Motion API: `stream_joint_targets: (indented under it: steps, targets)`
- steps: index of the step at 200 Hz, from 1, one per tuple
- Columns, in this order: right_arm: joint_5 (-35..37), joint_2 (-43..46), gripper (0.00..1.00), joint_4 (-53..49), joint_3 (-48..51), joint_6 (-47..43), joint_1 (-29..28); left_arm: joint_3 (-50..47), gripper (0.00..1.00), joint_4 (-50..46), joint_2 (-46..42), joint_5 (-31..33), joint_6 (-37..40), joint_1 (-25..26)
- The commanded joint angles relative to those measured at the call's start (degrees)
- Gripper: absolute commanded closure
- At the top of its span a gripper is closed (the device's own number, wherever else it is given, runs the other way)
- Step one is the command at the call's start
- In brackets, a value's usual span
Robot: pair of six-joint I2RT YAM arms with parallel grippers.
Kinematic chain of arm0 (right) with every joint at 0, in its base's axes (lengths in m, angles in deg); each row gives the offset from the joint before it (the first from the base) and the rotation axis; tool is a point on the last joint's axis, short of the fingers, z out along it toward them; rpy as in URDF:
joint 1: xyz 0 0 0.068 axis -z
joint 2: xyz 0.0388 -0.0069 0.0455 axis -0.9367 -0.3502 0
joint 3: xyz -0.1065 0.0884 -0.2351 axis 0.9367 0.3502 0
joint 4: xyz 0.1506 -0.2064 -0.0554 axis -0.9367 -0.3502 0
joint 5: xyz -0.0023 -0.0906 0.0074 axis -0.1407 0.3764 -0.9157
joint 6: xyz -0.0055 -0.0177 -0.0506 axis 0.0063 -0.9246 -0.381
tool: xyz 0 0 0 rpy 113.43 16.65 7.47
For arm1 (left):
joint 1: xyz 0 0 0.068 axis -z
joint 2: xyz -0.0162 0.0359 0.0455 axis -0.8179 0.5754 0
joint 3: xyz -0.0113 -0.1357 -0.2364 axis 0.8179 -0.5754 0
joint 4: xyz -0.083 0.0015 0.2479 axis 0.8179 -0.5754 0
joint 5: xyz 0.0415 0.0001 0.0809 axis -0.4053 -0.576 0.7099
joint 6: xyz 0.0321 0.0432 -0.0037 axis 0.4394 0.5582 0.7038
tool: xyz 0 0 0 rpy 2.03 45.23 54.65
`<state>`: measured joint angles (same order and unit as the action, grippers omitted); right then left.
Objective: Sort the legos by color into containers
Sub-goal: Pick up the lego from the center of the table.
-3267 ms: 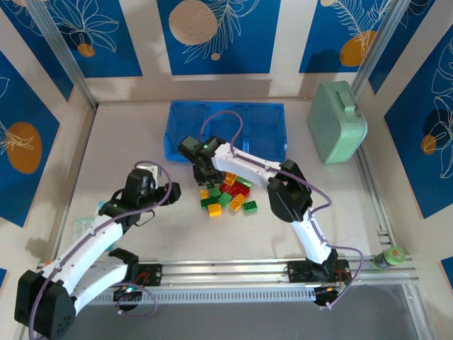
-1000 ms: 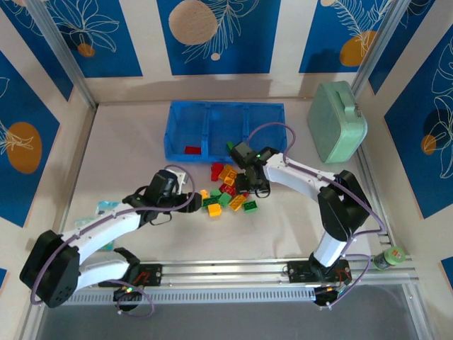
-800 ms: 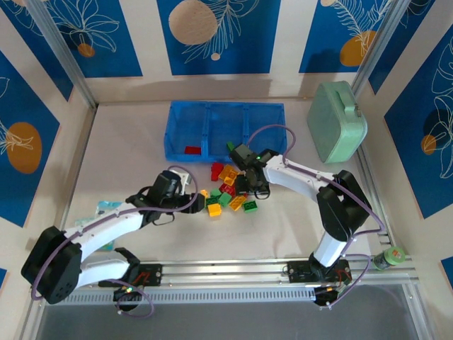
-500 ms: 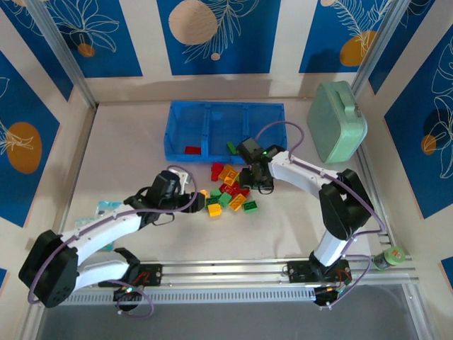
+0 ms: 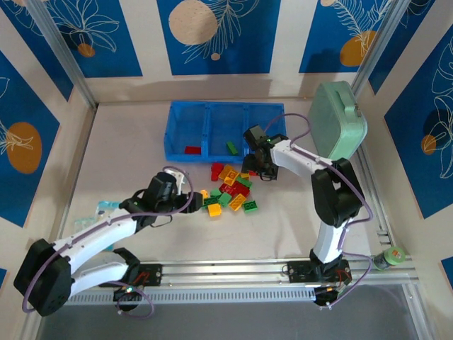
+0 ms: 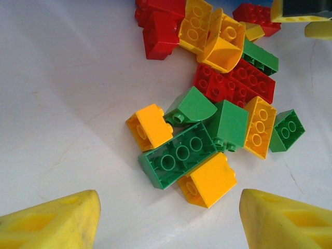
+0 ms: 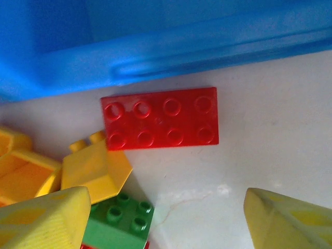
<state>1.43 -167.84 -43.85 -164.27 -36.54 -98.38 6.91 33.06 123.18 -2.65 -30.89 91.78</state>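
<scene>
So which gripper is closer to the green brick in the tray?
Right. The right gripper is near the green brick, outside the tray; the left gripper is across the pile.

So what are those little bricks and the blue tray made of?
The bricks look like hard, glossy moulded plastic: crisp studs, light glints. The blue tray seems plastic too, smooth and probably translucent, with a sheen along its wall.
</scene>
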Motion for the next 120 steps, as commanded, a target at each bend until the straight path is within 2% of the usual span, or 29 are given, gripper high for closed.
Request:
stream_joint_targets:
  steps: [1, 120]
  targets:
    - [0.76, -1.71, 0.21, 1.15, -2.47, 2.13, 0.5, -1.1, 0.28, -1.71, -1.58, 1.63, 0.2, 0.47]
    - [1.38, -8.03, 0.22, 3.88, -2.75, 2.27, 1.01, -0.5, 0.28, -1.84, -0.77, 2.03, 0.81, 0.46]
